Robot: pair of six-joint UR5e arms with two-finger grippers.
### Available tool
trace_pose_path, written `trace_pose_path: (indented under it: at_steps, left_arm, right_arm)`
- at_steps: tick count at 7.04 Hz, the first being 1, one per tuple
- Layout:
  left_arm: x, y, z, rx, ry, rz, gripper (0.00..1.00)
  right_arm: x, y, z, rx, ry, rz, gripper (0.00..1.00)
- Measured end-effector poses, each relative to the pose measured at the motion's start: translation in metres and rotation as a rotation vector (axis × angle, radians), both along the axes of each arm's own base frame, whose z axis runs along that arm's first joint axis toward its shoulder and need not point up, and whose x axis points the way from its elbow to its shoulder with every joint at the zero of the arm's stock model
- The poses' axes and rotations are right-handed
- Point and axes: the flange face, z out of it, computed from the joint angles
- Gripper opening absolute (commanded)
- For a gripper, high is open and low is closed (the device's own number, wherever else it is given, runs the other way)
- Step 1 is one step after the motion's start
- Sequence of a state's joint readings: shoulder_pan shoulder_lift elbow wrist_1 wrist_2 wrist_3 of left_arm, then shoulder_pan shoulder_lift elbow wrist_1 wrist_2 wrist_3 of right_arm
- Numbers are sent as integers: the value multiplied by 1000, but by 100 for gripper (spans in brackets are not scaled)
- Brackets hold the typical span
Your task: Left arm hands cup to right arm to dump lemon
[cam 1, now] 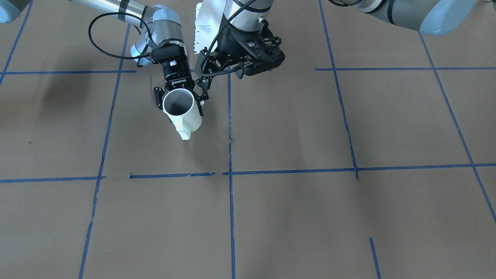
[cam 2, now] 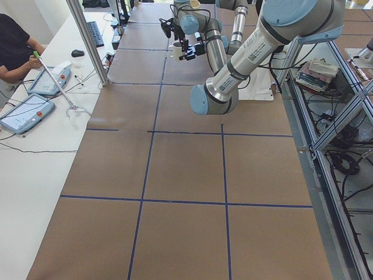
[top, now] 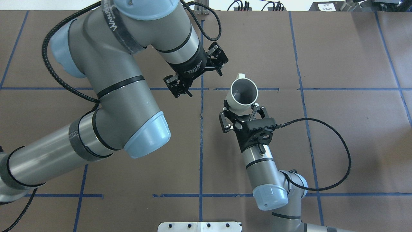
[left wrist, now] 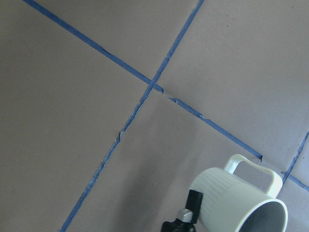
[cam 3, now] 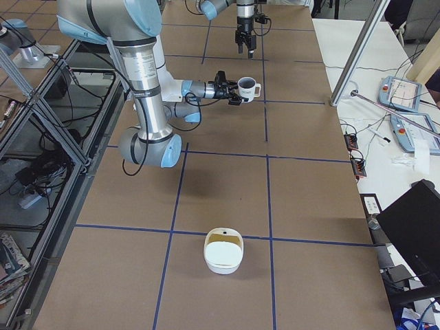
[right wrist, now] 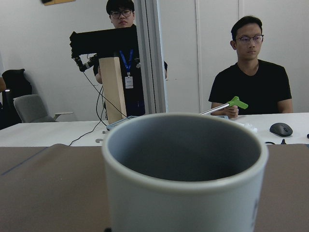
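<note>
The white cup (top: 244,93) is held upright above the table, handle pointing away from the robot. My right gripper (top: 243,111), the slim ROBOTIQ one, is shut on the cup's lower body, as the front view (cam 1: 179,101) also shows. The cup's grey inside (right wrist: 183,154) looks empty where it shows; no lemon is in view. My left gripper (top: 203,84), bulky and black, is open and empty, a short way to the left of the cup. The left wrist view shows the cup (left wrist: 236,200) at its lower right. The right side view shows the cup (cam 3: 246,86) level.
A white bowl (cam 3: 223,251) sits on the table far toward the robot's right end. A white plate (top: 199,226) marks the robot's base edge. Blue tape lines (cam 1: 231,155) cross the brown table. Two operators (right wrist: 248,72) are beyond the far edge.
</note>
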State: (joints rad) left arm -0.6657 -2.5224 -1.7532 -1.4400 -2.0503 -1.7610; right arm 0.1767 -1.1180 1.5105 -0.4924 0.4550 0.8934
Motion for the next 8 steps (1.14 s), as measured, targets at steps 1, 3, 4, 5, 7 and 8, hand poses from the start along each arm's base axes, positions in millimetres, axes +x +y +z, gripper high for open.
trace_pose_path:
  at_steps: [1, 3, 4, 5, 7, 8]
  left_arm:
    - [4, 2, -2, 3, -2, 6, 100]
    - [16, 8, 1, 38, -21, 15, 100]
    - [24, 13, 5, 54, -33, 21, 100]
    - [31, 18, 8, 59, -42, 29, 100]
    - [45, 26, 13, 74, -62, 39, 94]
    - [49, 28, 15, 81, -68, 40, 87]
  right_arm:
    - [-10, 2, -11, -1, 57, -3, 49]
    - [-21, 7, -26, 5, 131, -14, 49]
    - [-20, 11, -34, 16, 157, -22, 49]
    - [-17, 13, -41, 28, 182, -26, 49]
    - [-15, 15, -44, 42, 215, -31, 49]
    - [-15, 16, -45, 46, 225, -32, 49]
